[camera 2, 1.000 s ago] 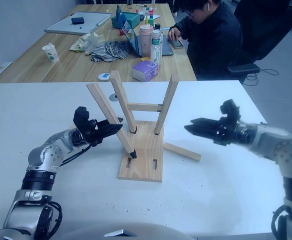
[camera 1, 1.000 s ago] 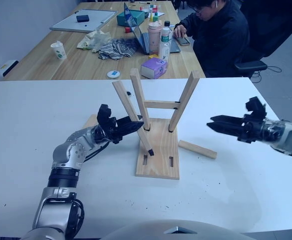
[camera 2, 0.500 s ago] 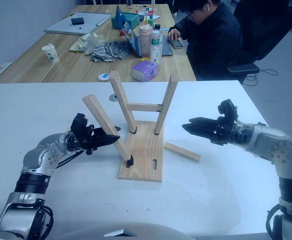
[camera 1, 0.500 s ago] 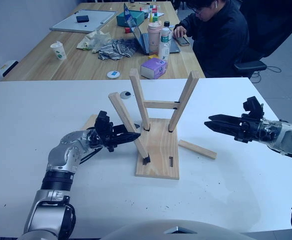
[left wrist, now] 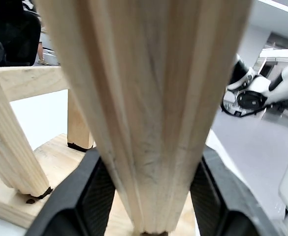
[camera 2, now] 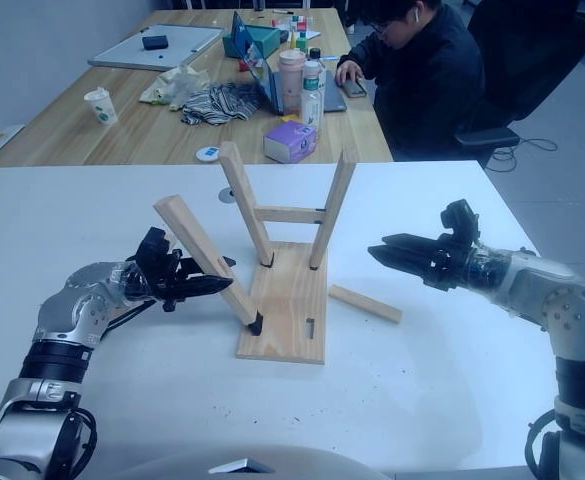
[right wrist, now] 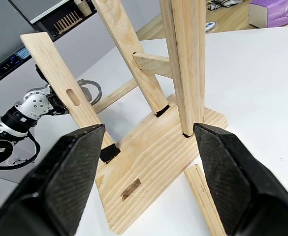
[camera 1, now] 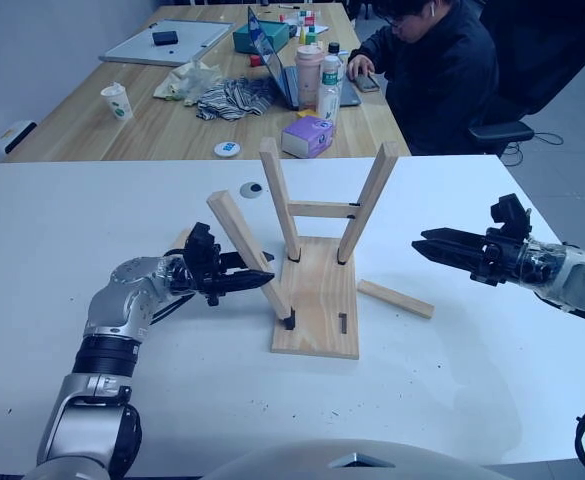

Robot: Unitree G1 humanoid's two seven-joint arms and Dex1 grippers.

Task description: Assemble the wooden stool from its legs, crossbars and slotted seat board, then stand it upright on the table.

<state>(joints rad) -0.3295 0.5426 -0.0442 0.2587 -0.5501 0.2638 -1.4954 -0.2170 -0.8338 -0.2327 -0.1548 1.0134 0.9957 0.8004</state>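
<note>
Your left end effector (camera 1: 255,282) is pinching the third leg (camera 1: 240,238) just left of the board (camera 1: 324,300). The leg's foot sits at the board's near-left slot and its long axis leans left, away from the seated legs (camera 1: 280,200) — it likely needs tipping upright. The right end effector (camera 1: 422,245) hovers spread, right of the board, near the loose crossbar (camera 1: 396,298).

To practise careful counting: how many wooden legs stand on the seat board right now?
3. The far-left leg and far-right leg stand upright, joined by a crossbar; the tilted leg has its foot at the near-left slot, held by the left gripper. None seems hidden.
</note>
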